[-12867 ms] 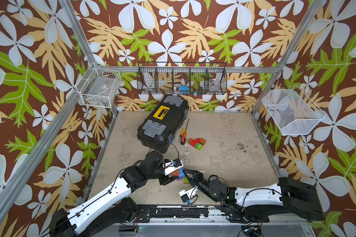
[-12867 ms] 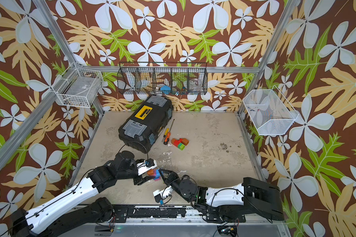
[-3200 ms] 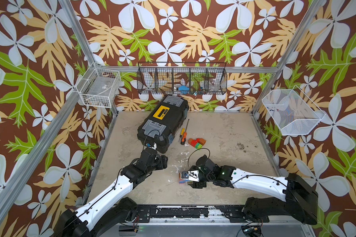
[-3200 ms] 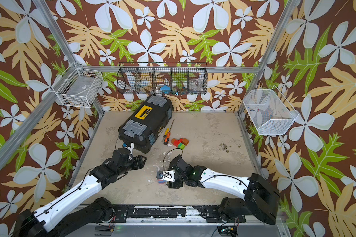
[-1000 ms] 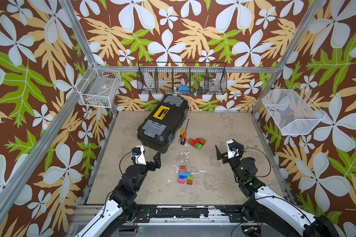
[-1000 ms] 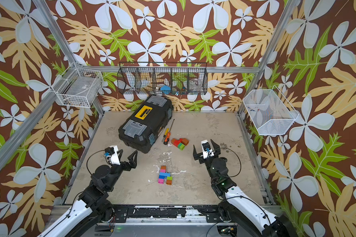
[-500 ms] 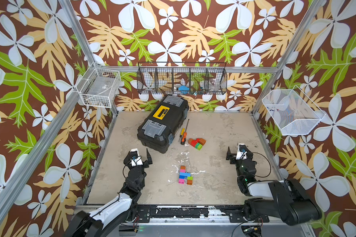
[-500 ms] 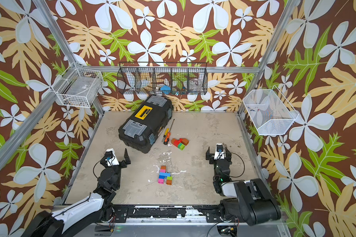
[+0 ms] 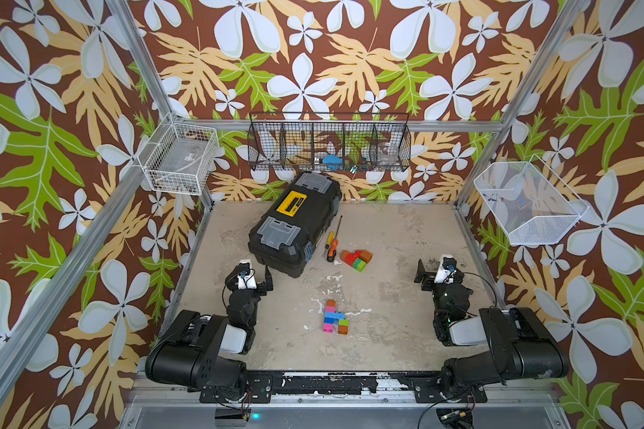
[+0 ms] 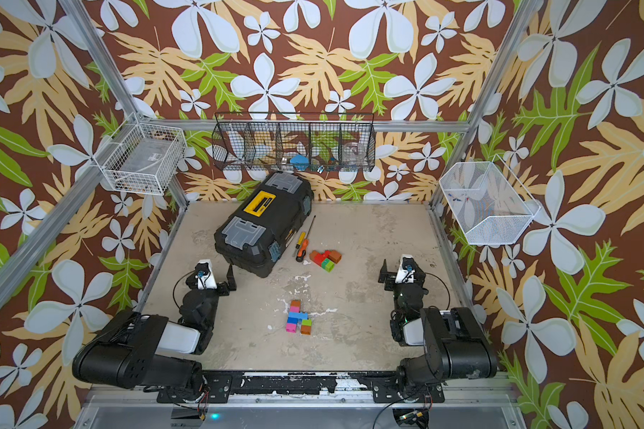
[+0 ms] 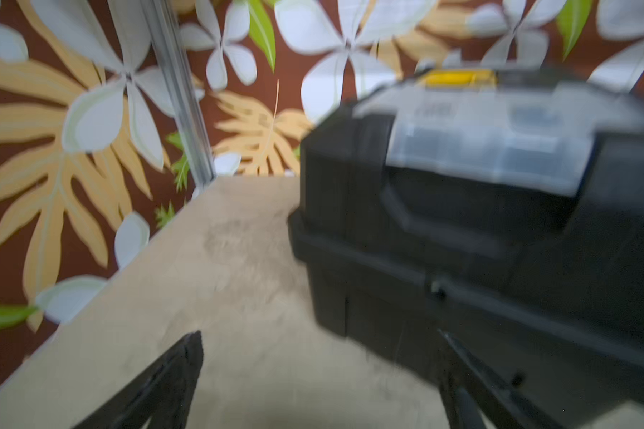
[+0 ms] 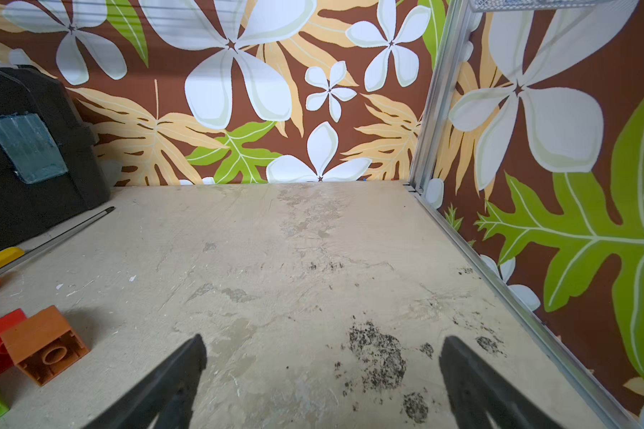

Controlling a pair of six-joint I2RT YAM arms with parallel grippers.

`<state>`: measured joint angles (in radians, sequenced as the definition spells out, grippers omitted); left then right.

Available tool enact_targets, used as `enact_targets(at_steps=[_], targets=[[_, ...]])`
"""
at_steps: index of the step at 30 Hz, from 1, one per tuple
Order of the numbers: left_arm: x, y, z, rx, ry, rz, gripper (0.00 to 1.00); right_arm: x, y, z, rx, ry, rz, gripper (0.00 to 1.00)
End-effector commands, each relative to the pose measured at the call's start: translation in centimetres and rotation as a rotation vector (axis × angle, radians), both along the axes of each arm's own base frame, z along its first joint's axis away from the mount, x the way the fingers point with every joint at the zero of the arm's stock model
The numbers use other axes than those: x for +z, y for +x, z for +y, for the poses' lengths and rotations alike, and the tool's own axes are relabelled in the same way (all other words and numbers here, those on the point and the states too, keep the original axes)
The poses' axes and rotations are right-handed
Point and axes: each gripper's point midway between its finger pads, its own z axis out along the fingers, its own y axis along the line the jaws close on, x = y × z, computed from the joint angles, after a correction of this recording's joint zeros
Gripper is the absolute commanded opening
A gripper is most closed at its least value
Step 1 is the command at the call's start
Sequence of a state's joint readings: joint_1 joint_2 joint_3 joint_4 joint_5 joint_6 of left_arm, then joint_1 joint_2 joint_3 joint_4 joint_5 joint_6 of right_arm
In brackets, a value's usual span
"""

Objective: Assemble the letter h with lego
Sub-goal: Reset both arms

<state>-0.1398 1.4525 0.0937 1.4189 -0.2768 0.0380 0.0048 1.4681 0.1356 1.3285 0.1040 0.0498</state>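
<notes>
A: Letter h (image 9: 333, 322) placement?
B: Flat on counter (image 9: 387, 230), in front of black toolbox (image 9: 294, 223), well apart. Spare lego (image 9: 357, 257) close to toolbox.
A: Pincers?
B: Left pincer (image 11: 320, 338) and right pincer (image 12: 322, 341) both spread wide, holding nothing.

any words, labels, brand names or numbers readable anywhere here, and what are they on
No text can be read in any view.
Yellow panel on the black toolbox lid: dark marking, too small in both top views, blurred in the left wrist view.
Lego bricks: no print visible.
</notes>
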Motion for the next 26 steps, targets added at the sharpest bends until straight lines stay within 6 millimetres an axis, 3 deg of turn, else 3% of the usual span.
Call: enact_targets(at_steps=[1,26], targets=[[-0.5,0.2,-0.5,-0.043,-0.036,0.030,1.00,-0.6,0.9,0.4,0.014,0.016,0.045,1.00],[-0.6,0.8,0.8,0.041,-0.064,0.036,1.00,-0.7,1.2,1.0,0.020,-0.018,0.055,1.00]])
